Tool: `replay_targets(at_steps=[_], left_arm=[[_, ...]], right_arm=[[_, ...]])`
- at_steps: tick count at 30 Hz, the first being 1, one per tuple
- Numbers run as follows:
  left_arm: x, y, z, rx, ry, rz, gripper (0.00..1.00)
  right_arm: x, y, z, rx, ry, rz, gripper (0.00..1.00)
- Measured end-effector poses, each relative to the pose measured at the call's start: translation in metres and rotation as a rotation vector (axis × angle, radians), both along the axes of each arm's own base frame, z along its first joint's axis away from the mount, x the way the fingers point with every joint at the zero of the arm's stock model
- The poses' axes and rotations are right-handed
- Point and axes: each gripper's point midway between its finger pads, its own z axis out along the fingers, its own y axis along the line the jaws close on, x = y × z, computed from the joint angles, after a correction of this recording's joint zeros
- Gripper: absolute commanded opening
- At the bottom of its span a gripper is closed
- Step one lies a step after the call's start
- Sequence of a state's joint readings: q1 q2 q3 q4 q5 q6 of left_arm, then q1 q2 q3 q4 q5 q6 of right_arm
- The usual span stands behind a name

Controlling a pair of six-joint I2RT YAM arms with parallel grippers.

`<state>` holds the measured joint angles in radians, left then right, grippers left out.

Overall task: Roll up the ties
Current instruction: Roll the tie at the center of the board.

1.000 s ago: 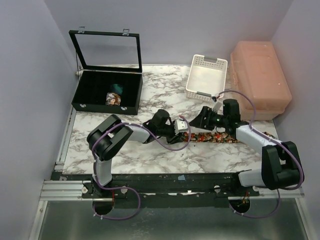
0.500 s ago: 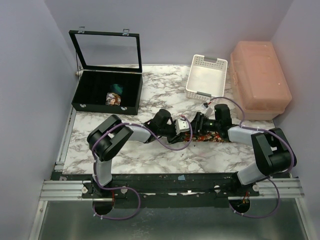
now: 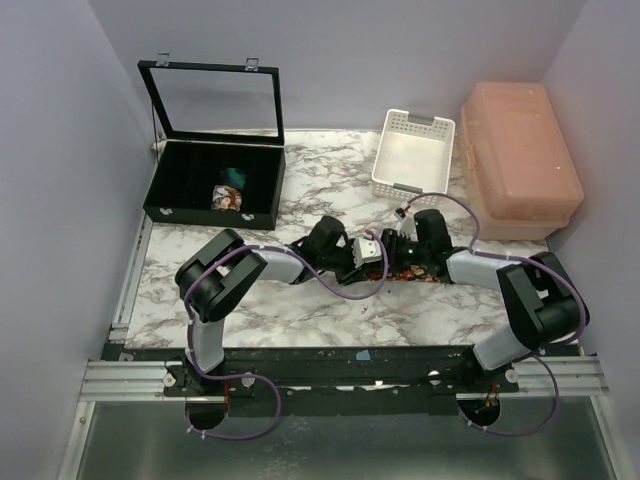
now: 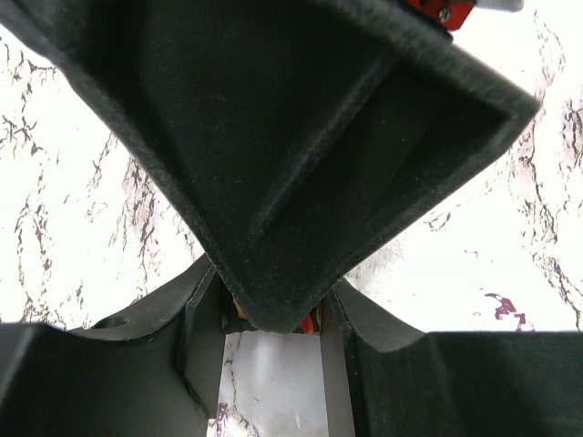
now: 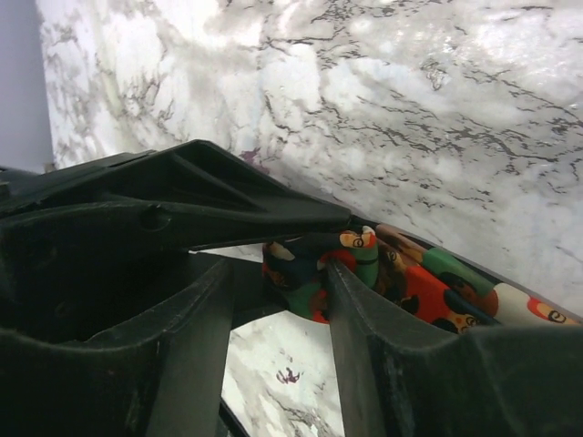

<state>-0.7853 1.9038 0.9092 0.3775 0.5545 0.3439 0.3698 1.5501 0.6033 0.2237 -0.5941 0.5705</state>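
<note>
A dark floral tie lies in a strip on the marble table right of centre. Its near end is bunched into a small roll. My left gripper is closed on that rolled end; in the left wrist view only slivers of the fabric show at the fingertips, under the right arm's black body. My right gripper is open and faces the left one, its fingers on either side of the roll. A rolled floral tie and a teal one sit in the black case.
The black case stands at the back left with its glass lid up. A white slotted basket and a pink lidded bin stand at the back right. Purple cables loop around both arms.
My right gripper has moved left along the tie until it meets the left gripper at the rolled end. The left gripper has barely moved.
</note>
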Motion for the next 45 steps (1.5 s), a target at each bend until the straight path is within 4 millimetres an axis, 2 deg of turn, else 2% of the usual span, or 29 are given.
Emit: replay_targets(at_steps=[1,7,14,23,27,29,31,35,40,45], left_arm=[[0.0,0.0,0.0,0.001,0.0,0.0,0.25],[0.002,0.0,0.0,0.007,-0.004,0.003,0.25],[0.004,-0.002,0.0,0.011,-0.016,-0.003,0.25],[0.006,-0.005,0.0,0.012,-0.017,-0.007,0.25],[0.007,-0.006,0.001,0.011,-0.019,-0.007,0.26],[0.006,-0.006,0.0,0.011,-0.019,-0.009,0.27],[0.005,-0.007,0.0,0.011,-0.016,-0.01,0.31],[0.003,-0.008,0.0,0.003,0.005,-0.015,0.56],[0.006,0.003,-0.002,-0.031,0.062,0.0,0.75],[0.005,0.024,0.001,-0.104,0.088,0.022,0.8]], right_arm=[[0.0,-0.001,-0.002,-0.012,-0.002,-0.004,0.45],[0.009,-0.002,-0.006,-0.122,-0.025,-0.022,0.57],[0.015,-0.021,-0.016,-0.266,-0.024,-0.082,0.57],[0.013,-0.017,-0.012,-0.24,-0.006,-0.078,0.31],[0.01,-0.016,-0.003,-0.227,-0.021,-0.066,0.05],[0.007,-0.018,-0.001,-0.231,-0.015,-0.066,0.02],[0.005,-0.02,-0.002,-0.239,-0.009,-0.068,0.01],[0.006,-0.027,-0.004,-0.235,0.006,-0.076,0.0],[0.009,-0.032,-0.018,-0.177,0.042,-0.057,0.0],[0.01,-0.033,-0.021,-0.062,0.048,-0.023,0.0]])
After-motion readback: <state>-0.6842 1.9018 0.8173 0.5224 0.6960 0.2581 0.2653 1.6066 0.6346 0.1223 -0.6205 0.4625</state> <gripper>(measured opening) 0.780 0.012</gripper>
